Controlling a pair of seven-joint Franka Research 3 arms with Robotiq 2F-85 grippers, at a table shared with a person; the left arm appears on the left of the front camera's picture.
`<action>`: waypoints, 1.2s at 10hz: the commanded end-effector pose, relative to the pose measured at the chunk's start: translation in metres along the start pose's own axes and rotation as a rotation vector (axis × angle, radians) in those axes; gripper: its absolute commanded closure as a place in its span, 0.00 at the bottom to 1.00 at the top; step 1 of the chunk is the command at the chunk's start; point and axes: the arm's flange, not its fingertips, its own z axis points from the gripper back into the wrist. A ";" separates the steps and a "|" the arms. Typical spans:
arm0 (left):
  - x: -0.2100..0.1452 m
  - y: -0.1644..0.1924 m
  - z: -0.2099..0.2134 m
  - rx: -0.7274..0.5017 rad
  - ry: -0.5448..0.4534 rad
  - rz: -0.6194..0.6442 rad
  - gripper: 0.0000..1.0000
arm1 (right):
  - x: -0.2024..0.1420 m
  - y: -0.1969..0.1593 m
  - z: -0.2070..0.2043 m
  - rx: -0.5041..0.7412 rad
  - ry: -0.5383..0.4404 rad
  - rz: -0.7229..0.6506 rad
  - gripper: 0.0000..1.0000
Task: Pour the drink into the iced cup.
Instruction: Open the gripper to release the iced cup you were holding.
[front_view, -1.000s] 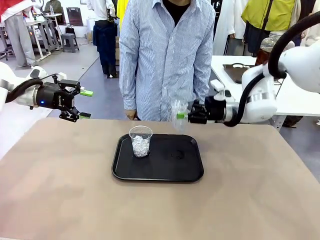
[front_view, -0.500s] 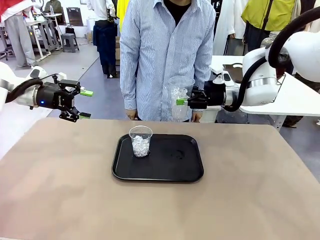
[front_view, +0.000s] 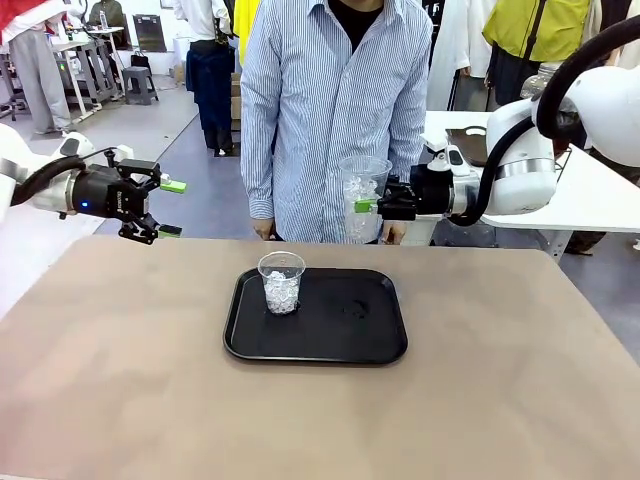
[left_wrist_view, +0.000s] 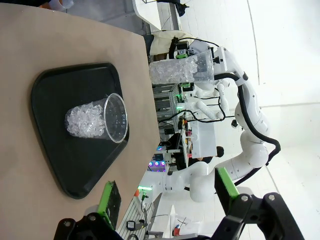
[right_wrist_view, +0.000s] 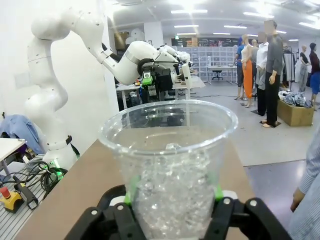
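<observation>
Right gripper (front_view: 366, 206) clamped on ice-filled clear cup (front_view: 363, 175) raised beyond far edge of tray (front_view: 340, 325), both pads (right_wrist_view: 218, 192) plain in right wrist view, left gripper (front_view: 170, 208) spread wide near left edge of table (front_view: 100, 340), iced cup (front_view: 281, 282) upright on tray's left, bare surface all around.

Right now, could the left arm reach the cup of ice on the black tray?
Probably yes: its open, empty fingers hover left of the cup of ice, nothing standing between them.
</observation>
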 end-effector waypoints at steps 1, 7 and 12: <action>0.000 -0.001 0.000 -0.009 -0.010 0.000 0.00 | 0.005 0.002 -0.002 -0.004 -0.026 0.009 0.35; 0.000 -0.001 0.000 -0.009 -0.010 0.000 0.00 | 0.005 0.002 -0.002 -0.004 -0.026 0.009 0.35; 0.000 -0.001 0.000 -0.009 -0.010 0.000 0.00 | 0.005 0.002 -0.002 -0.004 -0.026 0.009 0.35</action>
